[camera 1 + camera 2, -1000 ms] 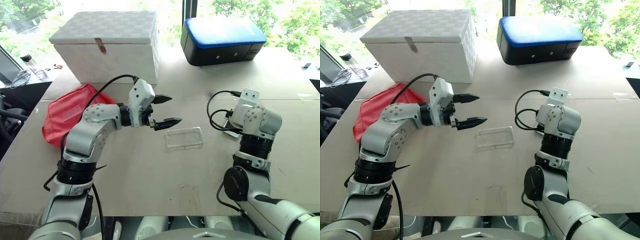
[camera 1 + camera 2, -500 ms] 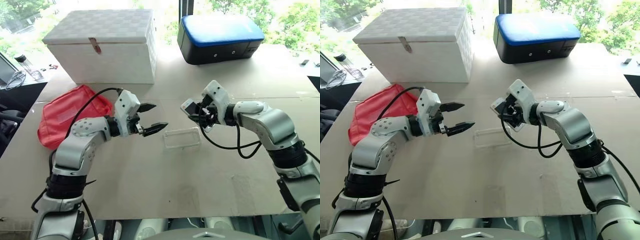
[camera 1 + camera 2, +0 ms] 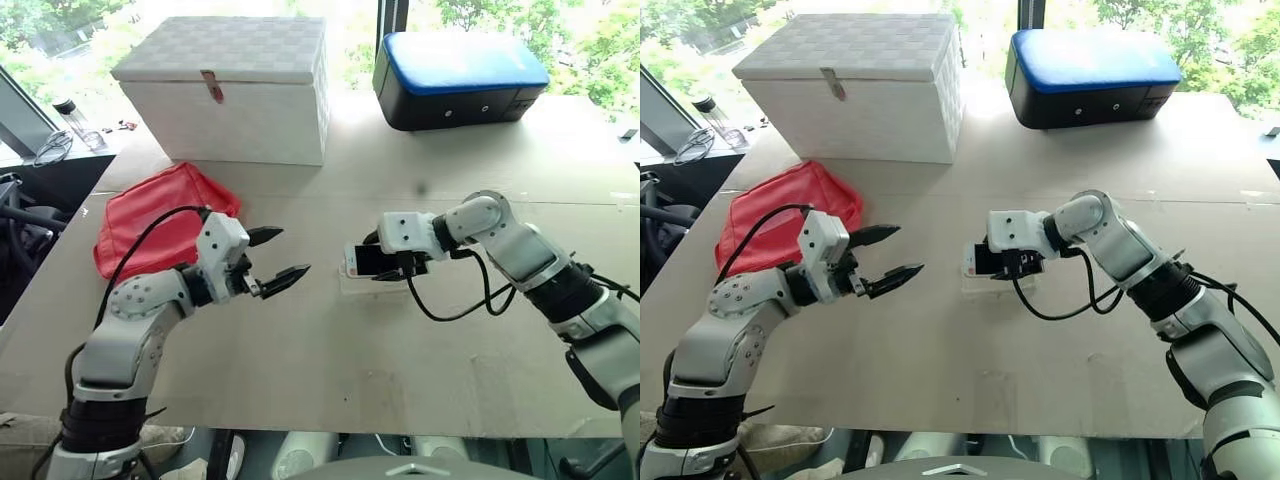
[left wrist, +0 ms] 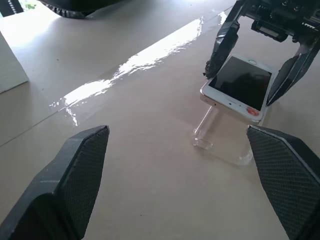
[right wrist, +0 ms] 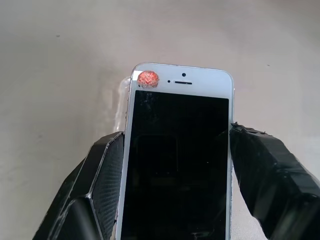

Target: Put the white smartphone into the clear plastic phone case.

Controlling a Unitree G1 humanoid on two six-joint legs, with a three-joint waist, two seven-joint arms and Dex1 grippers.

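On the left part of the pale brown counter point(image 3: 320, 360) the left hand point(image 3: 277, 262) hovers with its 2 black fingers spread wide and nothing between them, pointed toward the middle, where the work is. There the right hand point(image 3: 385, 262) grips the white smartphone with the dark screen and rounded corners point(image 3: 366, 259) by its 2 long edges, screen up, a small red dot near its top corner. The phone hangs tilted just above the clear thin plastic phone case point(image 4: 220, 145), which lies flat on the counter near its middle; from the left wrist view the phone's leading end looks raised off the shell rather than seated. By my reading the pick-up is done and the phone is lined up, but lowering it and pressing it into the rim are left. Around: a red fabric pouch point(image 3: 150, 225) toward the left edge, a white woven lidded box point(image 3: 225, 90) at the far left, and a black case with a blue top point(image 3: 460, 80) at the far right. All sit well apart from the case, so nothing blocks the approach.
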